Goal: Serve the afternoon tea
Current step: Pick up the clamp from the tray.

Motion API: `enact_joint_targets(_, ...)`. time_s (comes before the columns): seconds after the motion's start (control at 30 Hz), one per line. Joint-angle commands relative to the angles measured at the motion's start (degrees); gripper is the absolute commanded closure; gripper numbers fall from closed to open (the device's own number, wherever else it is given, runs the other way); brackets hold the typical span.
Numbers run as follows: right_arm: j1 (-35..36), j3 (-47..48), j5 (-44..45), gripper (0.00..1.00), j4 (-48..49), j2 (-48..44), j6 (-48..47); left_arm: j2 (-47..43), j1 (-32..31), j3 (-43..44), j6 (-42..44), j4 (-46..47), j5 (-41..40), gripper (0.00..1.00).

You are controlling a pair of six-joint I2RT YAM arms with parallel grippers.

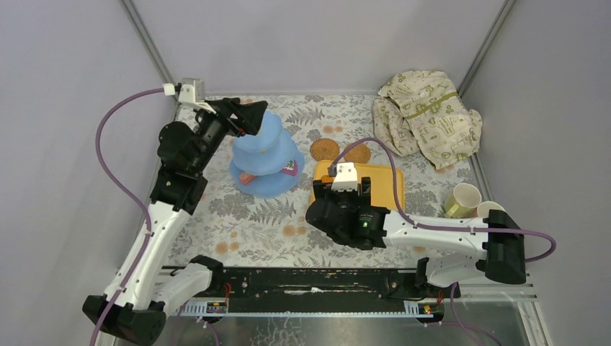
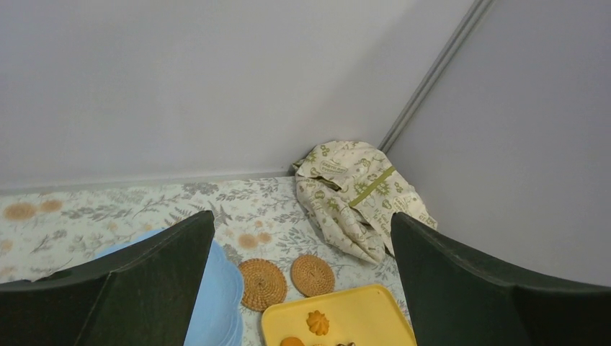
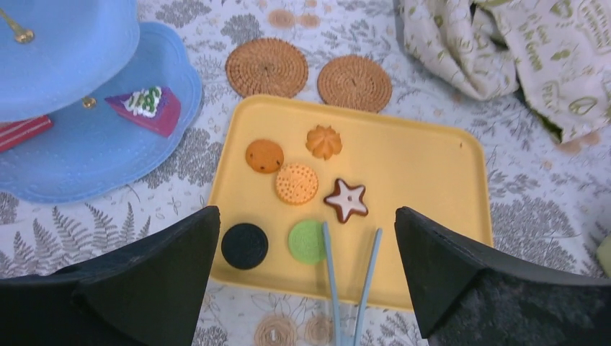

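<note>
The light-blue three-tier stand [image 1: 265, 155] is at the back left of the table, with a purple iced slice [image 3: 148, 108] and a red piece [image 3: 21, 131] on its lowest tier. Two woven coasters [image 1: 324, 149] [image 1: 358, 153] lie behind the yellow tray [image 1: 385, 187]. Several biscuits lie on the tray, among them a star [image 3: 346, 200], a green round [image 3: 306, 241] and a black round [image 3: 244, 246]. Two pale cups [image 1: 463, 200] [image 1: 490, 209] are at the right edge. My left gripper [image 1: 253, 115] hangs open above the stand's top. My right gripper [image 3: 307, 213] is open over the tray's near edge, its fingers either side of the light-blue tongs [image 3: 329, 267].
A crumpled cream cloth with green print [image 1: 429, 119] fills the back right corner. Grey walls close in the table at the back and both sides. The tongs rest with their tips on the tray and their handle end toward my arms' bases.
</note>
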Motion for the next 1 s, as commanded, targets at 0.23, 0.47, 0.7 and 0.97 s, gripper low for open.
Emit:
enact_joint_targets(0.23,-5.8,-3.5,0.6,0.20,11.2,-7.5,-9.4,4.3,-0.2,4.8,0.5,0.5,12.4,0.00)
enact_joint_targets(0.47,-8.3,-0.6,-4.5,0.21,-7.4,-3.6,5.0,4.1,-0.2,3.2,1.3,2.8,15.3,0.01)
enact_joint_targets(0.7,-8.4,-7.2,-10.9,0.21,-9.6,-2.1,15.3,2.4,-0.2,0.8,0.4,1.7,5.4,0.19)
enact_joint_targets(0.97,-9.0,-14.8,-15.8,0.22,-1.8,-2.8,12.9,1.9,-0.3,-2.6,-1.7,2.4,1.5,0.19)
